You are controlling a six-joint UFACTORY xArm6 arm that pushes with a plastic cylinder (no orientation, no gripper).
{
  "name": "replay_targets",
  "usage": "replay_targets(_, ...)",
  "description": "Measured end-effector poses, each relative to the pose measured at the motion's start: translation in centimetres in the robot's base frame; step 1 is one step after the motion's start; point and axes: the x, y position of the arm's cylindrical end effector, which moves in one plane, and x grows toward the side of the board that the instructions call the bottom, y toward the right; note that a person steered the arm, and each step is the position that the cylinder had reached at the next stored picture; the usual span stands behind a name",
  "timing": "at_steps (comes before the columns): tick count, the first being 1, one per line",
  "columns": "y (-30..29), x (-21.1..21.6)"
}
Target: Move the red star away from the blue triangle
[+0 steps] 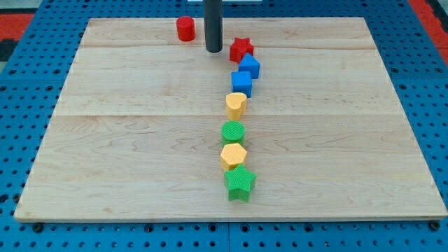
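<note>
1. Blocks run in a loose column down the middle of the wooden desk (140,140), from near the view's top toward the view's bottom.
2. At the column's head sits the red star (241,49), touching the upper blue block (249,66) just below and to its right.
3. A second blue block (241,82) follows; the upper of the two is the triangle.
4. Below come a yellow heart-like block (236,105), a green round block (232,132), a yellow hexagon (233,156) and a green star (239,183).
5. A red cylinder (185,29) stands apart at the view's top left.
6. The arm carries no end effector, only a dark rod; the tip (214,50) rests just left of the red star, between it and the red cylinder, with a narrow gap showing.
</note>
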Motion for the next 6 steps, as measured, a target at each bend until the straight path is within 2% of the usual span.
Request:
replay_targets(1, -3.3, 0.2)
replay_targets(2, 4.5, -2.9)
replay_targets(3, 9.3, -1.5)
replay_targets(4, 7.2, 2.1)
replay_targets(5, 5.1, 3.4)
replay_targets(6, 6.0, 2.4)
